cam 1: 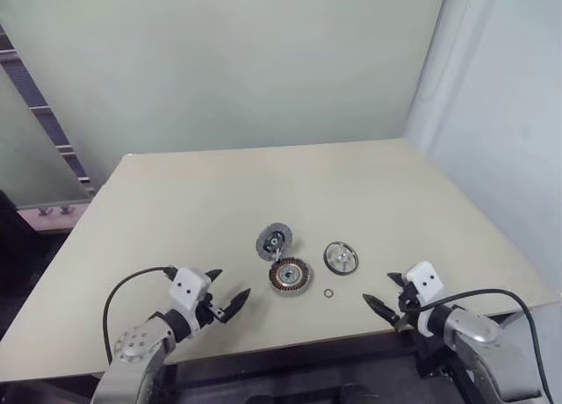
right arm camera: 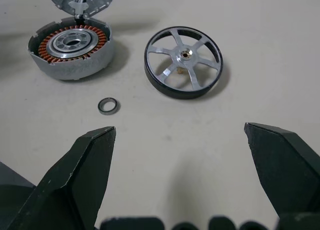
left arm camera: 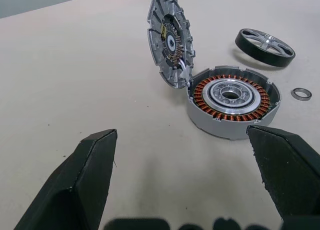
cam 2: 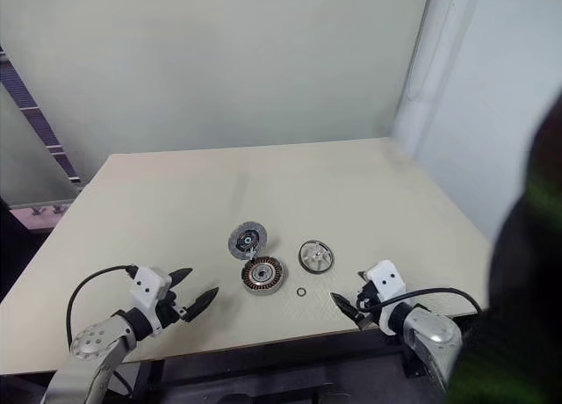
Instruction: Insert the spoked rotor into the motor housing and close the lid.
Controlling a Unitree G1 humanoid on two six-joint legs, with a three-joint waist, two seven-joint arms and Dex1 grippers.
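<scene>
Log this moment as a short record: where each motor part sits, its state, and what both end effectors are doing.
surface: beige table
motor housing: near the table's front middle, open, copper windings exposed
lid: propped up on edge at the housing's far side, touching it, not closed
spoked rotor: lying flat on the table to the housing's right, apart from it, not inserted
small ring: loose on the table in front of the rotor
left end effector: open, holding nothing, left of the housing
right end effector: open, holding nothing, right of the ring
</scene>
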